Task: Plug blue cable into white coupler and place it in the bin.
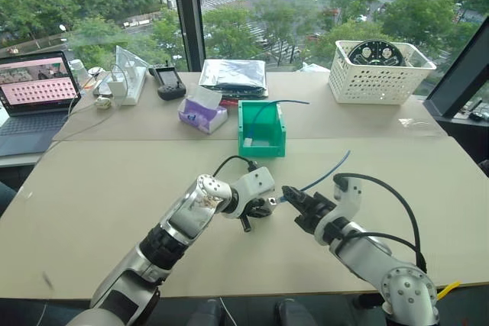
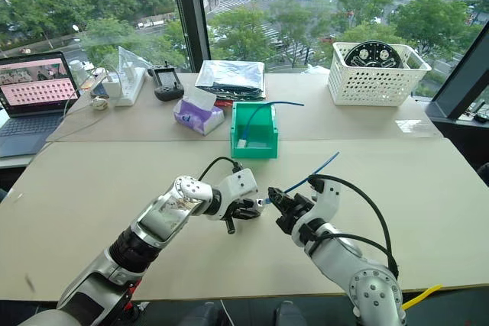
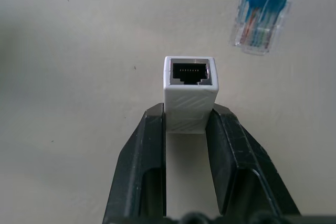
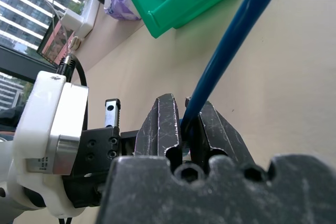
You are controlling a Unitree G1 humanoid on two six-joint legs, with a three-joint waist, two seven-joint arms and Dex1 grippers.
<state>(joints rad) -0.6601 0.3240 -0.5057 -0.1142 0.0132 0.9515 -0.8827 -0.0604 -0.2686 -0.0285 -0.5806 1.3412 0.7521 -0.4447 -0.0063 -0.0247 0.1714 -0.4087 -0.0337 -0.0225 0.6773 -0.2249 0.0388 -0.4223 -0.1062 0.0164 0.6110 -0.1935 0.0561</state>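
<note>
While the left gripper (image 3: 186, 124) is clamping the small white boxy plastic coupler (image 3: 189, 92) between its jaws, the right gripper (image 4: 184, 121) is pinching the thin blue cable (image 4: 231, 40), plug just beyond the socket, not yet inserted; the green plastic bin (image 1: 261, 129) is waiting well ahead.

Glossy white plastic coupler (image 3: 189, 95)

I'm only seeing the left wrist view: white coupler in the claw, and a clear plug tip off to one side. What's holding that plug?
Observer: The right claw is shut on the blue cable, just behind the plug.
Operator: Where's the bin?
Observer: The green bin stands farther out on the table, ahead of the right claw and slightly to its left.
Operator: Is anything in it?
Observer: Yes, another blue cable arcs up out of it.
</note>
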